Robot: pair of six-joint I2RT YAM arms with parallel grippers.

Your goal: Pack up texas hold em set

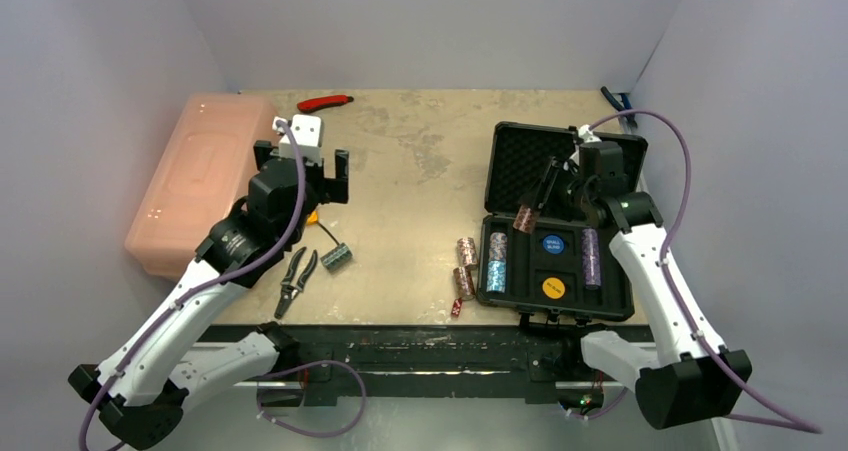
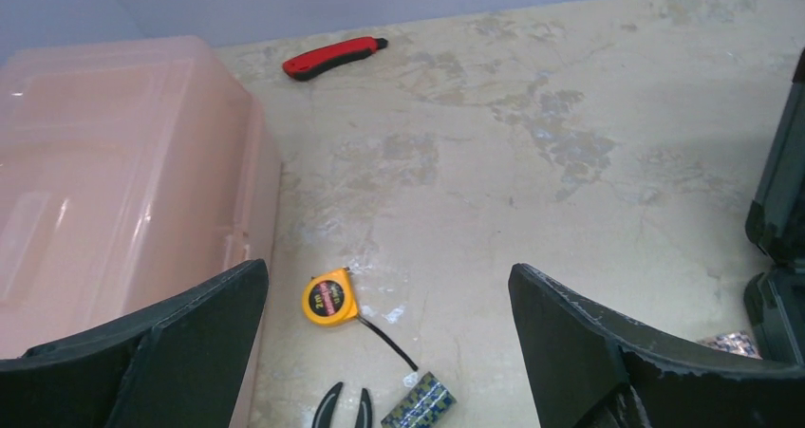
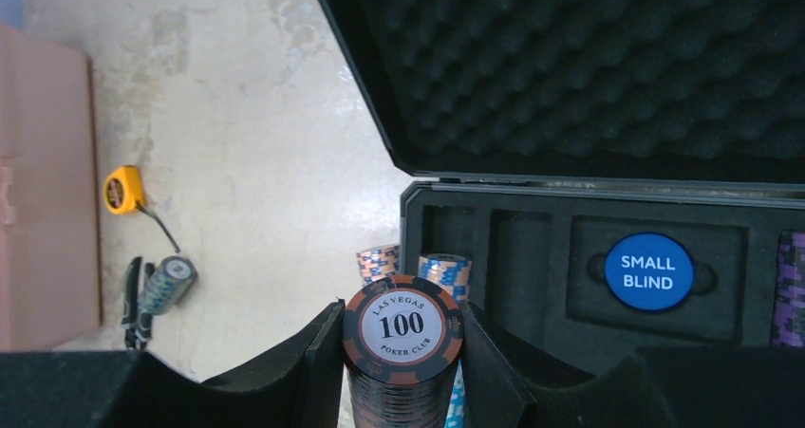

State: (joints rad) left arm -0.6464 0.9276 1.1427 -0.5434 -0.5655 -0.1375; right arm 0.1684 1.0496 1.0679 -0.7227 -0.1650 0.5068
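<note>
The black briefcase [image 1: 602, 301] lies open at the right, its foam lid [image 1: 530, 166] raised. In its tray are a blue disc [image 1: 553, 243], a yellow disc [image 1: 553, 288], a purple chip stack [image 1: 591, 258] and light-blue stacks [image 1: 496, 263]. My right gripper [image 1: 528, 218] is shut on a black-and-orange "100" chip stack [image 3: 403, 338], held above the tray's left side. More chip stacks [image 1: 465, 264] and red dice [image 1: 457, 308] lie on the table left of the case. A green-speckled chip stack [image 1: 336, 258] lies near my left gripper [image 1: 305, 171], which is open and empty above the table.
A large pink translucent box [image 1: 195, 176] stands at the far left. A red utility knife [image 1: 325, 102] lies at the back. A yellow tape measure [image 2: 329, 297] and black pliers [image 1: 295, 279] lie under and in front of the left gripper.
</note>
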